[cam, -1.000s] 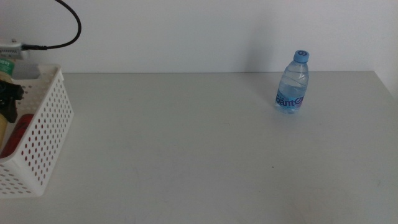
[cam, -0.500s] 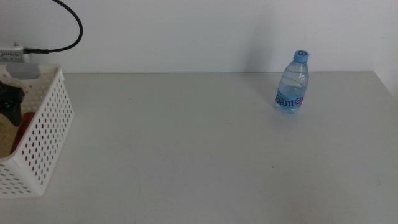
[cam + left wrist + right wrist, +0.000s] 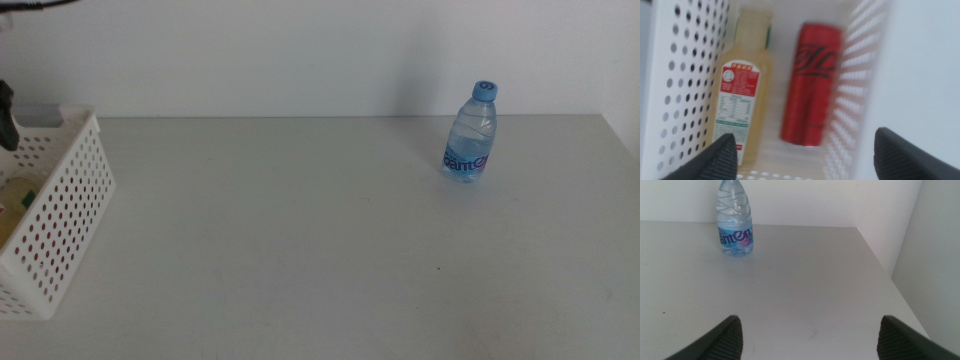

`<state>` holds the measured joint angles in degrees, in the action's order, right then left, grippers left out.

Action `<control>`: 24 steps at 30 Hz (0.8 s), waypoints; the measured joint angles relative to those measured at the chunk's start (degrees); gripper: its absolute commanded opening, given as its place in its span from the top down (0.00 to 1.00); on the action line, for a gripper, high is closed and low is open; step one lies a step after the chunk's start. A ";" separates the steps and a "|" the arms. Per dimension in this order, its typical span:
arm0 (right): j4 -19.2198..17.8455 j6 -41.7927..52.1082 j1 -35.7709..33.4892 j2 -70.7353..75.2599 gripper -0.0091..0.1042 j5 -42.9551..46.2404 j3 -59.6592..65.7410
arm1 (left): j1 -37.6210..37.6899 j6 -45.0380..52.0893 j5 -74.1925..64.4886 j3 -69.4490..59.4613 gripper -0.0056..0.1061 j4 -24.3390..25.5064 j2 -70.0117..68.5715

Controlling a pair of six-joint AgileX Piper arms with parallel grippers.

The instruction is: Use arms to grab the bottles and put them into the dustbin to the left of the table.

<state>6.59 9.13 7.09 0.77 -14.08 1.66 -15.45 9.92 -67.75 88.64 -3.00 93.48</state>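
The white perforated dustbin (image 3: 62, 225) stands at the table's left edge. In the left wrist view the yellow-liquid bottle (image 3: 742, 97) and the red soda can (image 3: 812, 85) lie side by side inside the dustbin (image 3: 687, 75). My left gripper (image 3: 806, 144) is open and empty above them; in the middle view only a dark bit of it (image 3: 5, 108) shows at the left edge. The small water bottle (image 3: 471, 133) with a blue cap stands upright at the back right of the table. My right gripper (image 3: 811, 325) is open and empty, low over the table, well short of the water bottle (image 3: 735, 220).
The light-grey table (image 3: 300, 240) ends at a white wall behind. Its right edge (image 3: 885, 270) runs well to the right of the water bottle. The right arm is out of the middle view.
My left gripper has let the yellow bottle drop into the dustbin and has risen up out of it. The dustbin has shifted slightly left. The water bottle has not moved.
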 measured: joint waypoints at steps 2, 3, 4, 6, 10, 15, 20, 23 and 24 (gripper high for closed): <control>0.00 0.00 0.00 0.00 0.30 0.00 0.00 | 1.00 0.64 0.25 -0.27 0.11 -1.36 -3.17; 0.00 0.00 0.00 0.00 0.30 0.00 0.00 | 1.90 1.30 0.98 -0.88 0.11 -1.45 -5.10; 0.00 0.00 0.00 0.00 0.30 0.00 0.00 | 2.88 1.88 1.99 -1.64 0.11 -1.50 -7.17; 0.00 0.00 0.00 0.00 0.30 0.00 0.00 | 6.16 3.24 5.99 -4.72 0.11 -1.53 -11.77; 0.00 0.00 0.00 0.00 0.30 0.00 0.00 | 13.05 3.10 16.47 -15.34 0.11 -1.78 -21.58; -0.04 0.00 0.00 0.00 0.30 0.00 0.00 | 20.30 0.21 28.75 -31.62 0.11 -1.78 -36.62; -0.04 0.00 0.00 0.00 0.30 0.00 0.00 | 28.22 -0.21 30.98 -44.79 0.11 -1.78 -52.18; -0.04 0.00 0.00 0.00 0.30 0.00 0.00 | 33.30 -0.24 32.40 -51.67 0.11 -1.83 -61.46; -0.04 0.00 0.00 0.00 0.30 0.00 0.00 | 34.62 -0.24 33.35 -53.98 0.11 -1.84 -64.73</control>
<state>6.54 9.13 7.09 0.77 -14.08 1.66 19.17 9.68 -34.40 34.66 -4.84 28.75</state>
